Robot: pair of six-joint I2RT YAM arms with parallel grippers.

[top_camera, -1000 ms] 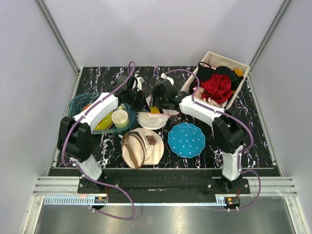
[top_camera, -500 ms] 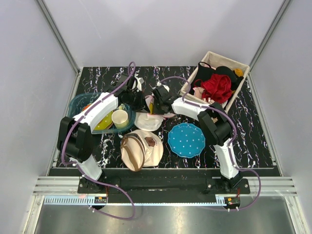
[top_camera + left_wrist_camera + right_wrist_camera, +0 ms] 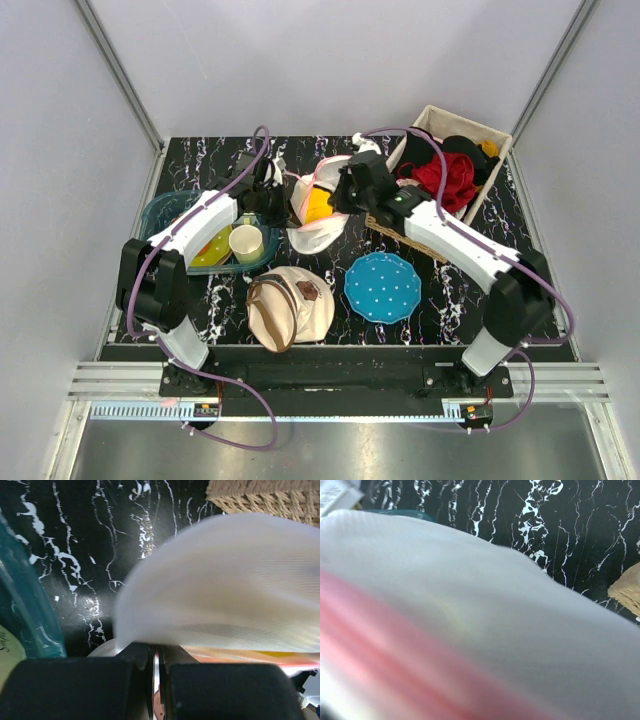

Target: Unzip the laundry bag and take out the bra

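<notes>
The laundry bag [image 3: 318, 228] hangs above the table's [image 3: 200, 160] far centre, long axis left-right, left pincer [image 3: 281, 203] clenched on its left rim, right pincer [image 3: 341, 192] clenched on its right edge.

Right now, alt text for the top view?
Both grippers are shut on the laundry bag at mid-table, left gripper at its left edge, right gripper at its right; yellow item shows inside. Nearby: blue plate, beige bag, cup in a teal tray, basket of clothes.

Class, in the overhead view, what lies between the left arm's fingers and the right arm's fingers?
The laundry bag, with something yellow showing inside it, spans that gap, as the top external view shows.
</notes>
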